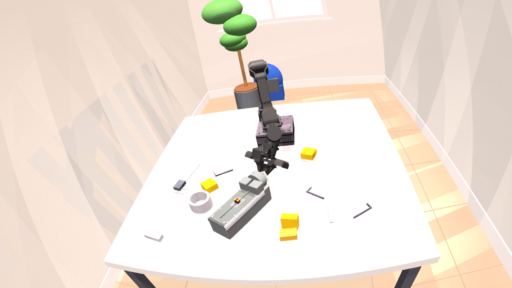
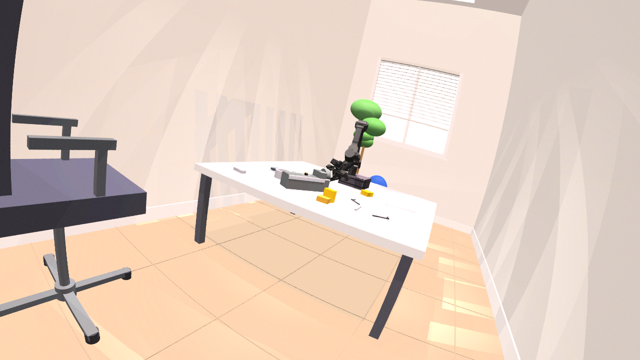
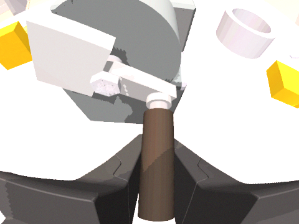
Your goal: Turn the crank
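Observation:
The grey machine (image 1: 247,211) (image 2: 304,182) stands on the table, its rounded crank end toward the arm. My gripper (image 1: 266,172) (image 3: 154,140) is shut on the brown crank handle (image 3: 157,155), with one finger on each side of it. The pale crank arm (image 3: 143,82) runs from its hub at upper left down to the handle at right in the wrist view. A pale flat plate (image 3: 70,53) sits at the hub. The slide's small red and yellow pointer (image 1: 237,200) is near the middle of the slot. It is too small to tell whether it is level with the brass marks.
A pale ring (image 1: 201,202) (image 3: 244,34) and a yellow block (image 1: 209,185) (image 3: 283,85) lie left of the machine in the top view. Two yellow blocks (image 1: 289,221) (image 1: 288,234) lie to its right. Another yellow block (image 1: 308,153) is near the arm's base. Dark hex keys (image 1: 315,193) (image 1: 362,211) lie farther right.

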Motion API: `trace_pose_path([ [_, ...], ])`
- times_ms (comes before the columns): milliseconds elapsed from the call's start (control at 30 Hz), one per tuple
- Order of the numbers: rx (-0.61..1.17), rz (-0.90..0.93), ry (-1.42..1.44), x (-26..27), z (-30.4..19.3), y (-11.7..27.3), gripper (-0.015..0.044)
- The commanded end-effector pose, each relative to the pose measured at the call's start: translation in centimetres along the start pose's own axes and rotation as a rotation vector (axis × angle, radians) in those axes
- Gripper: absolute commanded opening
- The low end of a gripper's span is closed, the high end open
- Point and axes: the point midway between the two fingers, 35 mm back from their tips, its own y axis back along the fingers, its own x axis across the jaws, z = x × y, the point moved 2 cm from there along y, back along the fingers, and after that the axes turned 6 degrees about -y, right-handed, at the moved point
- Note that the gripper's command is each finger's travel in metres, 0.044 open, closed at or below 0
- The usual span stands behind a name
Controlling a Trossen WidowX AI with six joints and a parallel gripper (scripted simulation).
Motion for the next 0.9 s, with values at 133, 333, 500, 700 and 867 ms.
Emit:
trace_pose_path([
  [133,-0.005,-0.004,0.001,-0.05,0.1,0.12,0.0],
  [333,-0.005,-0.004,0.001,-0.05,0.1,0.12,0.0],
  [500,-0.001,-0.001,0.0,-0.02,0.03,0.03,0.0],
  [700,-0.001,-0.001,0.0,-0.02,0.03,0.03,0.0],
  [867,-0.001,-0.001,0.0,-0.02,0.03,0.03,0.0079],
])
